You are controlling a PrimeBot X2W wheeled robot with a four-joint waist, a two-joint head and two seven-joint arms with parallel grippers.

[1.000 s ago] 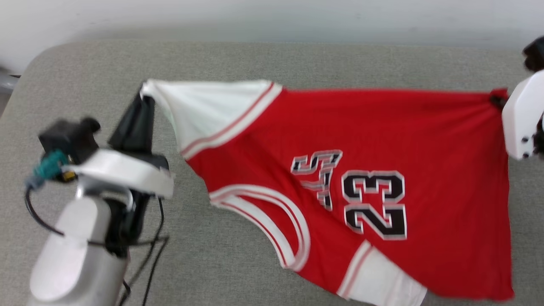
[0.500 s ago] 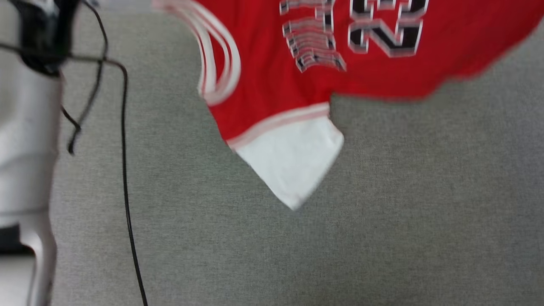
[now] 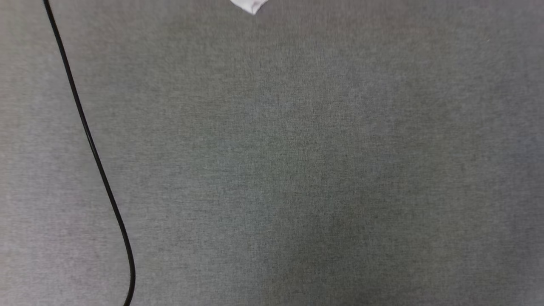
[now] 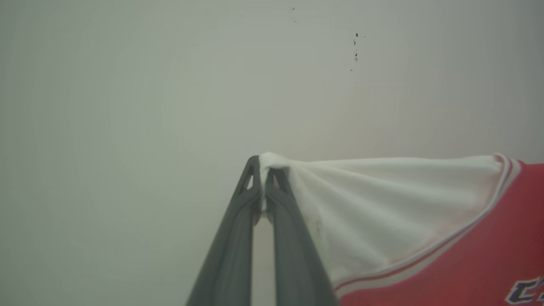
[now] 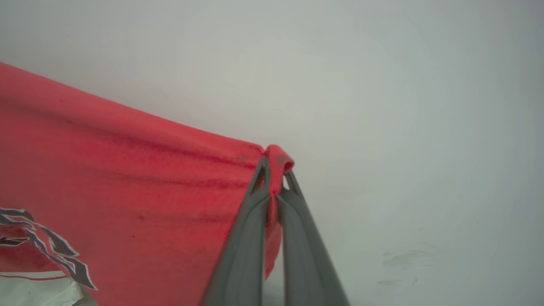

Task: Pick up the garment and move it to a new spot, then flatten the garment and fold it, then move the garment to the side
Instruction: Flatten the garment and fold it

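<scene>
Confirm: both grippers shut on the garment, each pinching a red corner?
Wrong for the left gripper: it pinches a white sleeve of the garment, per the left wrist view. The right gripper does pinch a red corner; both are shut on it.

The head camera faces straight down, close over a flat grey woven cloth surface (image 3: 297, 170), with a white tip of the red soft jersey with white sleeves (image 3: 251, 5) at its top edge. Both wrist cameras look along the left gripper (image 4: 262, 172) and right gripper (image 5: 275, 172) toward a pale plain wall (image 4: 127, 85), sharing that jersey from opposite ends
</scene>
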